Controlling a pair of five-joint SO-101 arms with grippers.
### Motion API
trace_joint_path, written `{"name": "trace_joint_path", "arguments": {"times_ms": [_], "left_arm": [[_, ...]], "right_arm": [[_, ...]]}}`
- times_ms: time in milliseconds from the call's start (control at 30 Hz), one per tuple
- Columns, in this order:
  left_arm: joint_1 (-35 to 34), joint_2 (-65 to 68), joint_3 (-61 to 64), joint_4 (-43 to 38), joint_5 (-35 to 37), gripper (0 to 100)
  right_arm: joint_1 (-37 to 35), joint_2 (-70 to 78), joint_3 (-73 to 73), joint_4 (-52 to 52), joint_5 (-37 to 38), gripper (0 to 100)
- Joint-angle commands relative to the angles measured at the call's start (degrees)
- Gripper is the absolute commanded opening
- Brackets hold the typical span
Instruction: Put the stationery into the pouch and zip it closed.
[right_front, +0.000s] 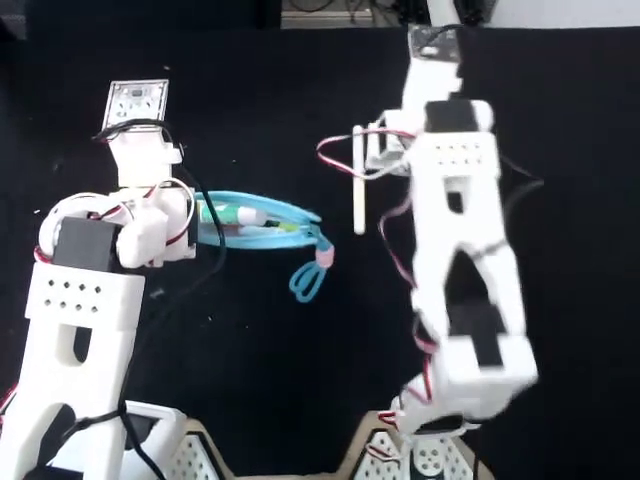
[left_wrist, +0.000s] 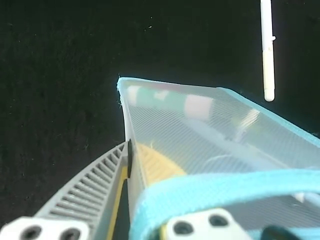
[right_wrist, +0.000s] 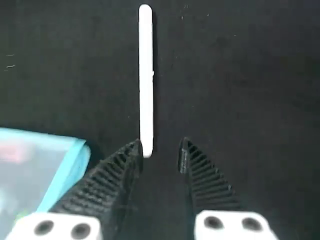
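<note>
High view: pouch (right_front: 255, 228) mid-frame, mouth gaping, pinned at its left end by left gripper (right_front: 200, 225), likely to keep it open; pen (right_front: 358, 185) just right, by right gripper (right_front: 378, 150). Left wrist: jaws clamped on pouch wall, unclear from above. Right wrist: jaws apart, pen's end between them, unpinched.

- A black cloth (right_front: 250, 380) is spread over the table, with faint pale specks scattered across it.
- Beyond the cloth's far edge runs a pale strip (right_front: 345, 18), with dark cables (right_front: 320, 6) lying on it.
- At the cloth's near edge a thin tan strip (right_front: 300, 476) shows.
</note>
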Motion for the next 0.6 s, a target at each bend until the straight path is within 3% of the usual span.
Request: {"name": "trace_joint_path", "arguments": {"times_ms": [0, 233, 567], "left_arm": [[1.01, 0.62, 2.68, -0.88, -0.7, 3], [1.19, 0.62, 2.68, -0.97, -0.7, 3], [1.1, 0.7, 2.68, -0.97, -0.7, 3]], "right_arm": [[0.09, 9.19, -8.04, -5.71, 0.44, 12.7], [-1.67, 27.47, -27.82, -2.99, 4.75, 18.4], [-4.84, 51.91, -59.82, -1.23, 5.71, 18.4]]}}
